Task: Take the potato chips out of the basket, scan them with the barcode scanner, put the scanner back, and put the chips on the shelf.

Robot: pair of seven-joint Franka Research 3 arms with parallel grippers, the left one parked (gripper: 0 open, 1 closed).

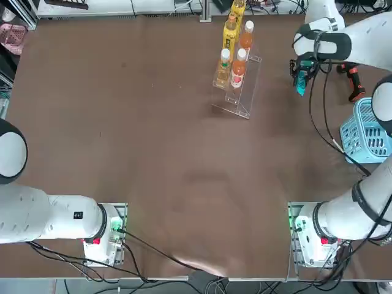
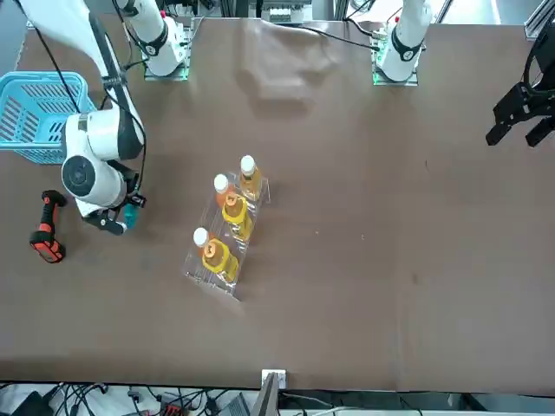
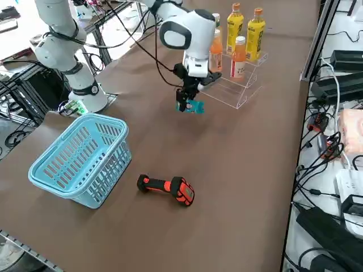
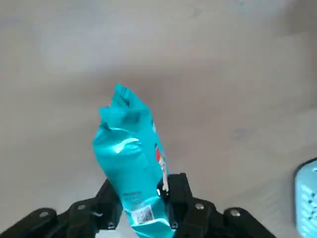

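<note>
Right gripper: clamped tight on the potato chips, pinching one end of the packet so the rest hangs clear below the fingers; held in the air above the tabletop, between the shelf and the basket.

Potato chips: out of the basket, carried aloft near the front edge of the shelf; not resting on anything.

Reason for the grip: narrow pinch at the packet's end leaves the printed faces exposed, handy for showing a code to the scanner or for setting the packet down on a step.

Barcode scanner: lying on its side on the tabletop just beside the basket, well apart from the gripper; untouched at this moment, so likely either already returned or not yet used; cannot tell which.

Shelf: clear stepped rack holding orange and yellow drink bottles on the back steps; lower front step bare, a probable landing place.

Right wrist view only: small square code printed near the pinched end of the packet, plus the crumpled free end; basket corner at the edge.

Right side view only: height of the packet above the tabletop.

Top view: packet reduced to a thin teal strip under the wrist; scanner partly hidden by the arm.

Front view: basket looks empty.
</note>
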